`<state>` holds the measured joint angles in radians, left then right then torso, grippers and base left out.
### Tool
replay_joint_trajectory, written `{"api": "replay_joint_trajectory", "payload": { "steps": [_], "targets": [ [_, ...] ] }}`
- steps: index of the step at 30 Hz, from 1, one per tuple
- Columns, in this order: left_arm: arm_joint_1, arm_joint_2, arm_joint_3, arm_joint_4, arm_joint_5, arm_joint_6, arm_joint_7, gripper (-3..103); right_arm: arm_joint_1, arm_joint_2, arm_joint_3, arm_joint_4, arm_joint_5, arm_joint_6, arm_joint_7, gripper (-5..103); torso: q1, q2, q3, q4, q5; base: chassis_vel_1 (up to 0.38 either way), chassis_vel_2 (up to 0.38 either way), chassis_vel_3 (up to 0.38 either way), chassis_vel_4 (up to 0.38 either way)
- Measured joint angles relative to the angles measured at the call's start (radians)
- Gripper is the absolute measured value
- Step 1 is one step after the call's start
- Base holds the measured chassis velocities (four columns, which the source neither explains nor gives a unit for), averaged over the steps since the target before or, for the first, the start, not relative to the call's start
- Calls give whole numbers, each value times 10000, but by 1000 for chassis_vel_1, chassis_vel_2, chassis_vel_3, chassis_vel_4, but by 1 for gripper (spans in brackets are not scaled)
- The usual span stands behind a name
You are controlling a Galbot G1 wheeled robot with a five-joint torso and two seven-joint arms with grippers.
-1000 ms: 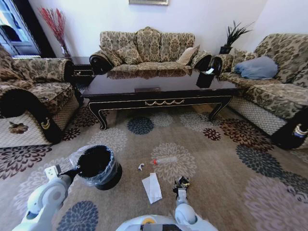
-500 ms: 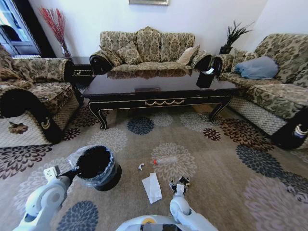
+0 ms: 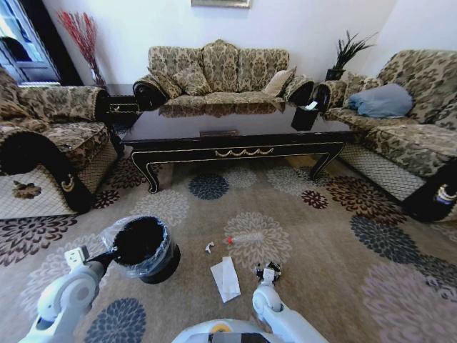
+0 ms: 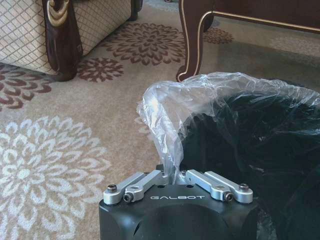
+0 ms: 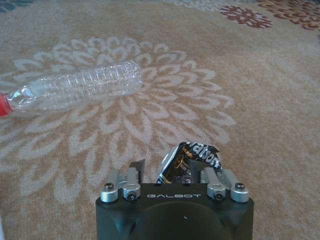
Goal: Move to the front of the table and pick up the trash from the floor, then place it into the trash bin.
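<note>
Patterned sofas (image 3: 218, 71) line the top of the frame — blue cushion (image 3: 384, 100) upper right, potted plant (image 3: 345, 53) beside it.

floor (image 3: 335, 243): patterned carpet | on it: trash bin (image 3: 146, 250), paper sheet (image 3: 226, 279), bottle (image 3: 246, 238), white scrap (image 3: 208, 248)

head: high, down on floor (image 3: 321, 236) | wrists: low, close, same carpet

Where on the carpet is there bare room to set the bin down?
Bare carpet lies between the table and the plastic bottle, and right of the right tool. It is crowded between the trash bin and wrapper: paper sheet, scrap.
</note>
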<state>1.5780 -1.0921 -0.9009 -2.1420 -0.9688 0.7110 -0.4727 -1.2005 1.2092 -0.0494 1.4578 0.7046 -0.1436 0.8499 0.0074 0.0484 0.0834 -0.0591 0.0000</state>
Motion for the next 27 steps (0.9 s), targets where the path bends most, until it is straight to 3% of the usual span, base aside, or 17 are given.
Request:
{"api": "replay_joint_trajectory", "payload": {
  "steps": [1, 2, 7, 8, 11, 14, 24, 27],
  "targets": [
    [0, 0, 0, 0, 0, 0, 0, 3, 0, 0, 0, 0, 0, 0, 0, 54, 0, 0, 0, 0, 0, 0, 0, 0, 0],
    [-16, -1, 17, 21, 1, 0, 0, 3, -1, -27, 3, -23, -45, -5, -19, 43, 0, 0, 0, 0, 0, 0, 0, 0, 0],
    [-62, -21, 68, 58, 26, 0, 0, 3, -38, -110, 3, -65, -141, -47, -61, 32, 0, 0, 0, 0, 0, 0, 0, 0, 0],
    [-84, -28, 83, 79, 39, 0, 0, 3, -63, -166, -4, -68, -180, -84, -105, 21, 0, 0, 0, 0, 0, 0, 0, 0, 0],
    [-109, -40, 108, 114, 52, -1, 0, 3, -99, -249, -31, -76, -253, -140, -171, 16, 0, 0, 0, 0, 0, 0, 0, 0, 0],
    [-126, -58, 135, 149, 73, -2, 1, 3, -122, -319, -68, -124, -405, -187, -242, 2, 0, 0, 0, 0, 0, 0, 0, 0, 0],
    [-173, -61, 155, 222, 87, -4, 4, 3, -184, -502, -125, -134, -1111, -17, -676, 0, 0, -1, 0, 0, 1, 0, 0, 0, 0],
    [-189, -61, 200, 229, 89, -5, 7, 3, -233, -997, -132, 180, -2055, 691, -1540, 0, 0, 0, 0, 0, 1, 0, 0, 0, 0]
  ]
}}
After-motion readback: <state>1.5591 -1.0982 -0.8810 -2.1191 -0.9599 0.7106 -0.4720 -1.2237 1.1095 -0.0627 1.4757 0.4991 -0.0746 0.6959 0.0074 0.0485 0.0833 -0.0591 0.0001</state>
